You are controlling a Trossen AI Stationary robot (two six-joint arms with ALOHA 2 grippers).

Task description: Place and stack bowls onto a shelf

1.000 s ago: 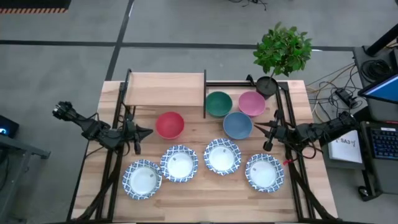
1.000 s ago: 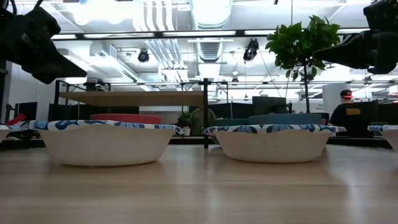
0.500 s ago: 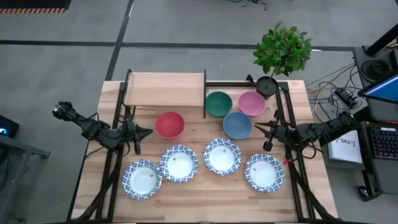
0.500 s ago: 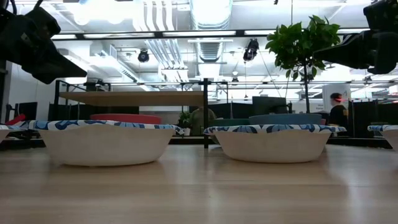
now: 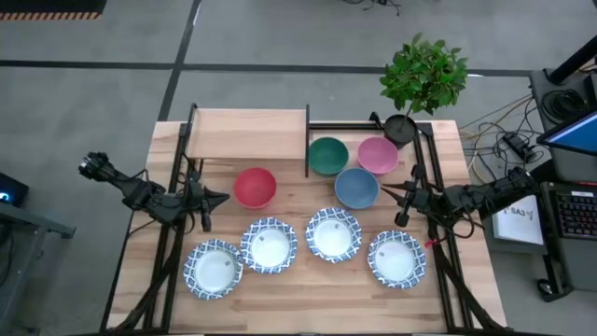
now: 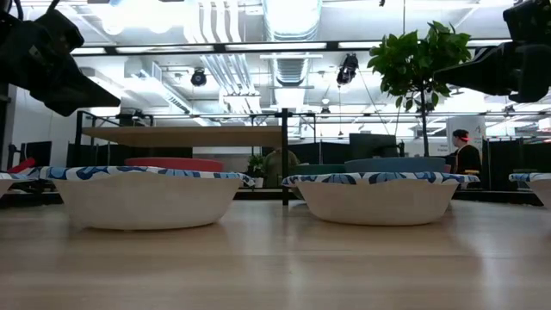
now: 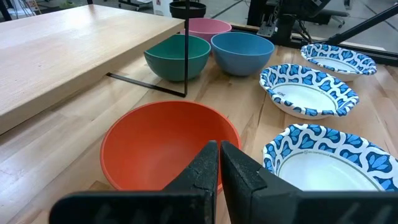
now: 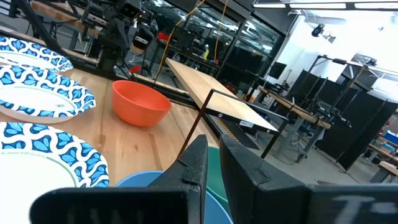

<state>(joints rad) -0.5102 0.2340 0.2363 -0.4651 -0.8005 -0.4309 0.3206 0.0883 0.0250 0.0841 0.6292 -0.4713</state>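
Low view: pink bowl (image 5: 377, 154) hidden; 2 patterned bowls (image 6: 146, 195) block rest.

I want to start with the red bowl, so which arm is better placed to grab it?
Left. The left gripper sits right beside the red bowl, fingers shut and pointing at it. The right gripper is across the table by the blue bowl.

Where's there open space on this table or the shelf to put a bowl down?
The shelf board is entirely bare. On the table, a free strip runs along the near edge below the four patterned bowls, and a gap lies between the red bowl and the blue bowl. The green bowl, pink bowl and blue bowl crowd together.
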